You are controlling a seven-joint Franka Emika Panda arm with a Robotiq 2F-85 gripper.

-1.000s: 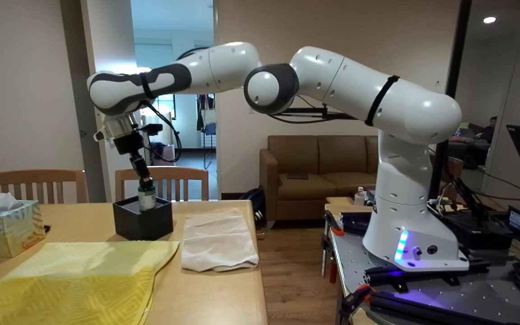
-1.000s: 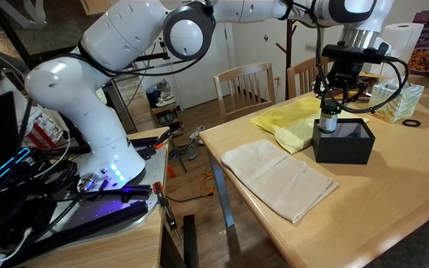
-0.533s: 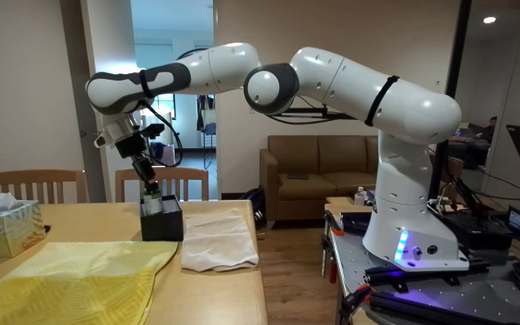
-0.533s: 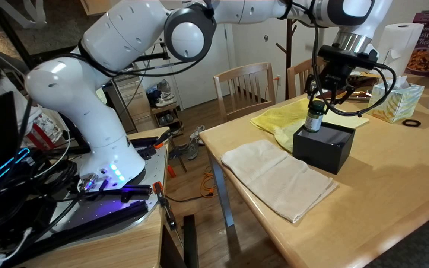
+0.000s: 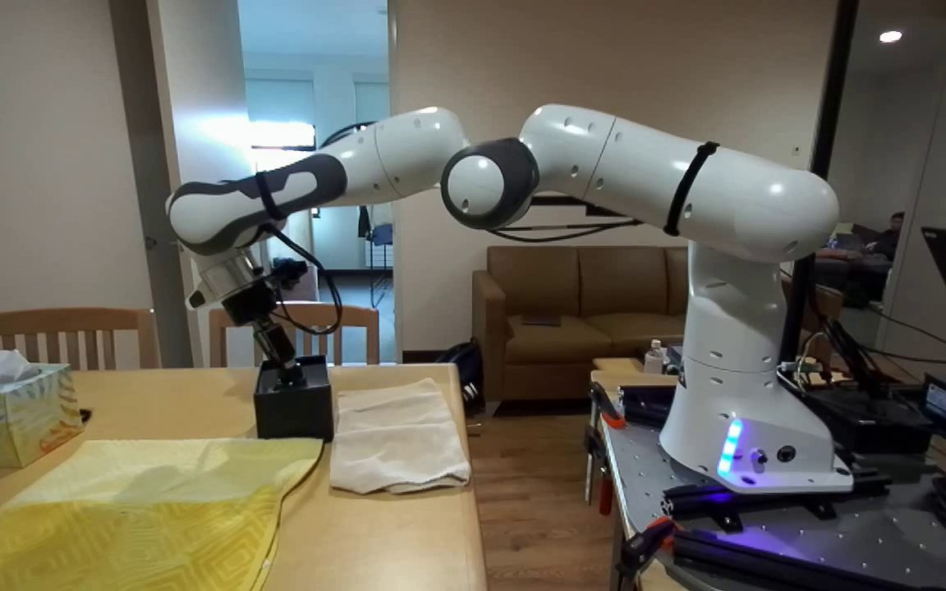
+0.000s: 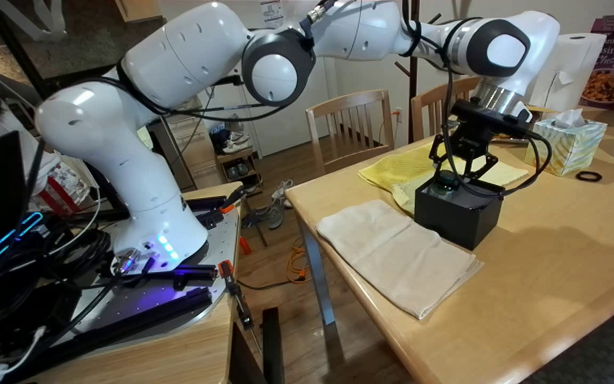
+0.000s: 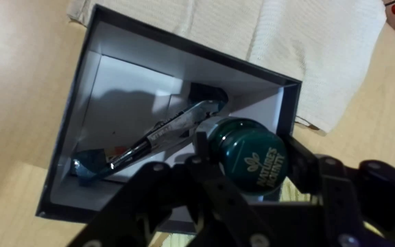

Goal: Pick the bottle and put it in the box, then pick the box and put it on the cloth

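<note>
The black box (image 5: 296,414) stands on the table beside the cream cloth (image 5: 395,443); both also show in the other exterior picture as the box (image 6: 448,221) and the cloth (image 6: 397,256). My gripper (image 6: 452,178) reaches down into the open box. In the wrist view the gripper (image 7: 249,147) has its fingers on both sides of the green bottle's (image 7: 252,163) cap and appears shut on it. The bottle leans near one end wall, inside the box rim (image 7: 190,48). Its base is hidden. A shiny packet (image 7: 165,133) lies in the box.
A yellow cloth (image 5: 136,509) lies beside the box on the table. A tissue box (image 6: 563,144) and a black ring (image 6: 588,176) are farther along the table. A paper towel roll (image 6: 565,74) and cereal box (image 6: 613,64) stand behind. Chairs (image 6: 349,125) line the far edge.
The box first slid and turned toward the cream cloth while the bottle tilted. Then my gripper moved down with the bottle, which now sits lower inside the box.
</note>
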